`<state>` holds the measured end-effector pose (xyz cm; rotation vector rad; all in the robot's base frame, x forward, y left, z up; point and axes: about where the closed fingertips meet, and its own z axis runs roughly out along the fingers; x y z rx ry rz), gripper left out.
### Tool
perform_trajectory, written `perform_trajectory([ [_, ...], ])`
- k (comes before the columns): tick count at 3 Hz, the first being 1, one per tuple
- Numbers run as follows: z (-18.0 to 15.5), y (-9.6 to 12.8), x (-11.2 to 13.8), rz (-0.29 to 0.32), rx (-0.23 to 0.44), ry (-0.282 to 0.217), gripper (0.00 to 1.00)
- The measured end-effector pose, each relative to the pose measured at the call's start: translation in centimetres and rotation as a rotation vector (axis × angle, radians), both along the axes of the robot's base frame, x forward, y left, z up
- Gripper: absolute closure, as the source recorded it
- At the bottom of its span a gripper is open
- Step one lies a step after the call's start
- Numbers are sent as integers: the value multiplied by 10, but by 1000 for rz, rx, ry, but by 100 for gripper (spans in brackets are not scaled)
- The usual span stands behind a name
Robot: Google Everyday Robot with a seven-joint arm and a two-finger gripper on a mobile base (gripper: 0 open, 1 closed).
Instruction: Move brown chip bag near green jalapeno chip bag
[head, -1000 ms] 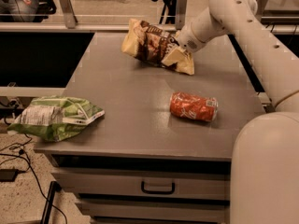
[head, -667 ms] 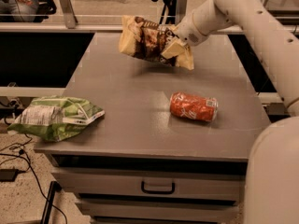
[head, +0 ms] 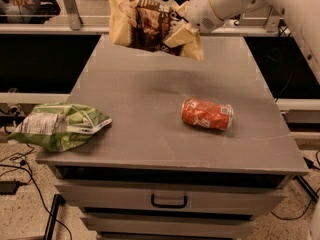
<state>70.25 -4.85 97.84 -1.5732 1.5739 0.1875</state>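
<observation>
The brown chip bag, cream-yellow with a dark brown centre, hangs in the air above the far part of the grey table. My gripper is shut on the bag's right end and holds it clear of the surface. The green jalapeno chip bag, light green with a white label panel, lies on the table's front left corner and overhangs the left edge. The two bags are well apart.
An orange-red soda can lies on its side right of the table's middle. Drawers with a dark handle sit below the front edge. A railing runs behind the table. Cables lie on the floor at left.
My gripper has lifted the brown chip bag off the far table surface and carried it up and a little left. The green bag and the can have not moved.
</observation>
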Motion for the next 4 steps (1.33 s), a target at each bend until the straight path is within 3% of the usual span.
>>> perform_trajectory([
  [1,1,25,-9,49,-32,8,100],
  [2,-22,79,-20,159,-94,67,100],
  [3,-41,110,-26,226,-129,116,100],
  [4,-60,137,-33,264,-143,169,83],
])
